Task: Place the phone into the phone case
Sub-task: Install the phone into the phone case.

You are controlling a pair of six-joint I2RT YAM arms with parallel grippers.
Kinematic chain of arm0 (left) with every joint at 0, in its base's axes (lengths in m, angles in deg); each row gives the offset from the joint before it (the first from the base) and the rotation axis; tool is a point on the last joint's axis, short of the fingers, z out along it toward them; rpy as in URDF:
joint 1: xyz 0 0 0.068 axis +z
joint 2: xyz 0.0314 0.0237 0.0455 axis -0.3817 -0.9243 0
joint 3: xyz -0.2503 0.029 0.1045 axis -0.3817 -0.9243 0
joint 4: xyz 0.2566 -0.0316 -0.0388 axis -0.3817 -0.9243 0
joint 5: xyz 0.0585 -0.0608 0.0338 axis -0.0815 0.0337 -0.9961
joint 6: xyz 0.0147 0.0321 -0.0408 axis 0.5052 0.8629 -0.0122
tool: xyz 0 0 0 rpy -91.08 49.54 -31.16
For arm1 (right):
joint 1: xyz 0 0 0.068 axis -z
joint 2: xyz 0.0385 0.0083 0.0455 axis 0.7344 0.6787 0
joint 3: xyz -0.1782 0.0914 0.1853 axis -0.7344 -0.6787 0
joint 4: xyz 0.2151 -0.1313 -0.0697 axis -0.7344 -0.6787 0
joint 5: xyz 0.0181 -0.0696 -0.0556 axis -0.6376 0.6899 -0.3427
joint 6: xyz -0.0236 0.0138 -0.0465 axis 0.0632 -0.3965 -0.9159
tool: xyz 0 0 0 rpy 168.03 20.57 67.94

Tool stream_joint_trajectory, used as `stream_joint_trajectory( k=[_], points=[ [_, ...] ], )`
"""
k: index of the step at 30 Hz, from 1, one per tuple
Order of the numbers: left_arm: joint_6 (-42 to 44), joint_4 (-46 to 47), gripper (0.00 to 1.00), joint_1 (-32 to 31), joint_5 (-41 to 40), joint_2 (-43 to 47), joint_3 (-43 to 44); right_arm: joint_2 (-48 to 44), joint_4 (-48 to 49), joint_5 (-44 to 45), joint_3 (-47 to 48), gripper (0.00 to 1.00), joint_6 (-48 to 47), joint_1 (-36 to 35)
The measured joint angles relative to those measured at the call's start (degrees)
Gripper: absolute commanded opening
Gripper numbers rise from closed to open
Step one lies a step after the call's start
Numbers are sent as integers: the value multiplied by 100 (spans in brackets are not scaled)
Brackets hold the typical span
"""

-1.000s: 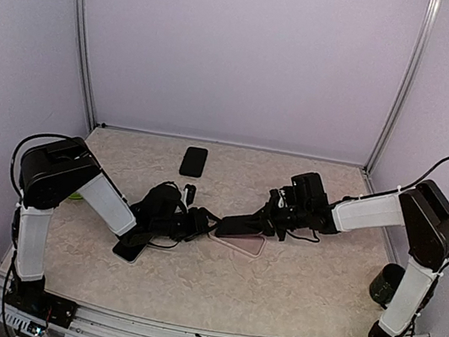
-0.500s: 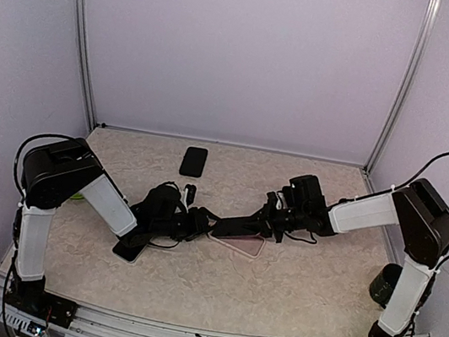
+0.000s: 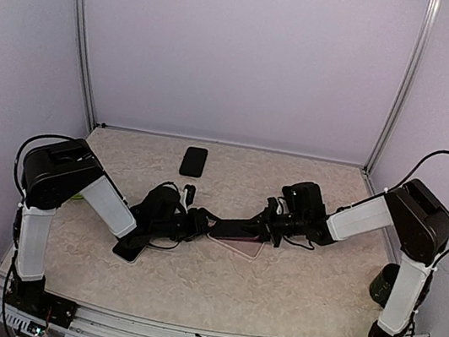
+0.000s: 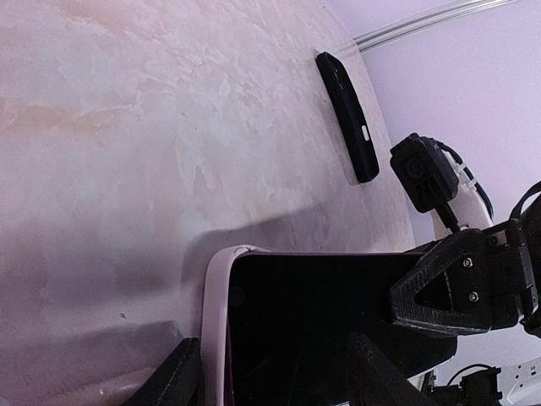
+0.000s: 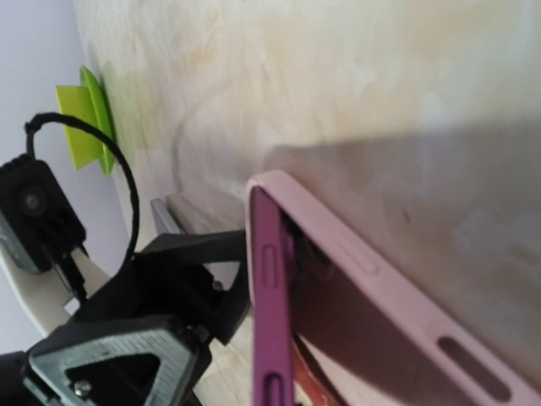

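The pink phone case lies flat at mid-table. The phone, black-screened with a purple edge, slants over it, its left end tucked into the case's left end and its right end raised. My right gripper is shut on that raised end. My left gripper is part open around the case's left end. In the left wrist view its fingers flank the pink rim and the dark screen. The right wrist view shows the purple edge meeting the case's wall at the corner.
A second black phone lies near the back wall. Another dark slab sits under my left arm, beside a green object. A small black camera sits on the left gripper. A dark cylinder stands by the right arm's base.
My right arm has come down and slightly left, lowering the phone's raised end toward the case. The left arm and the case have stayed put.
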Motion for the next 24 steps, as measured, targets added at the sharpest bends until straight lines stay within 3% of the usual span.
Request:
stream_joint_trajectory(
  k=[24],
  points=[
    [-50, 339, 56, 9, -116, 7, -216, 415, 901, -278, -52, 0, 184, 2]
  ],
)
